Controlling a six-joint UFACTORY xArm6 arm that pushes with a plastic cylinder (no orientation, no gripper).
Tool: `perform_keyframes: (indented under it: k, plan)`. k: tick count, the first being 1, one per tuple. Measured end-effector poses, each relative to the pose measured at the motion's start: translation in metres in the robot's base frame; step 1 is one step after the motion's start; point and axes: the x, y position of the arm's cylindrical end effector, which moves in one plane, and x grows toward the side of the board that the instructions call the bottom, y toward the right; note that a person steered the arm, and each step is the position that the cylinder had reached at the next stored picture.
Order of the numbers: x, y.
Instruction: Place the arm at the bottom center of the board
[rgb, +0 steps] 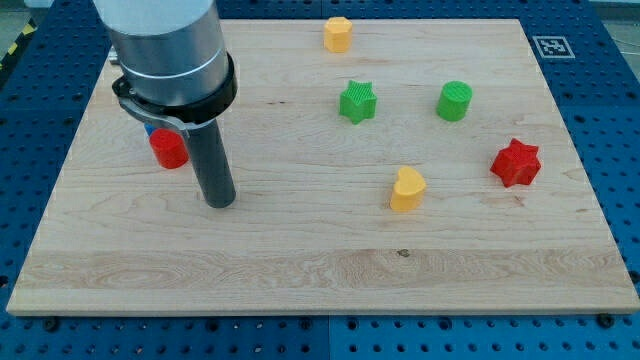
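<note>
My tip rests on the wooden board in its left half, about mid-height. A red cylinder lies just up and left of the tip, partly hidden by the arm. A bit of a blue block shows behind the arm above the red cylinder. A yellow heart-shaped block lies right of centre. A green star and a green cylinder lie in the upper right. A red star lies at the right. A yellow block sits near the top edge.
The arm's grey body covers the board's upper left corner. A black-and-white marker tag sits at the top right corner. A blue perforated table surrounds the board.
</note>
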Motion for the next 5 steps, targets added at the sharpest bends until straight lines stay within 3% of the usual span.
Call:
perform_keyframes:
  k: [2, 5]
  plan:
    - [0.004, 0.001]
    - [0.049, 0.013]
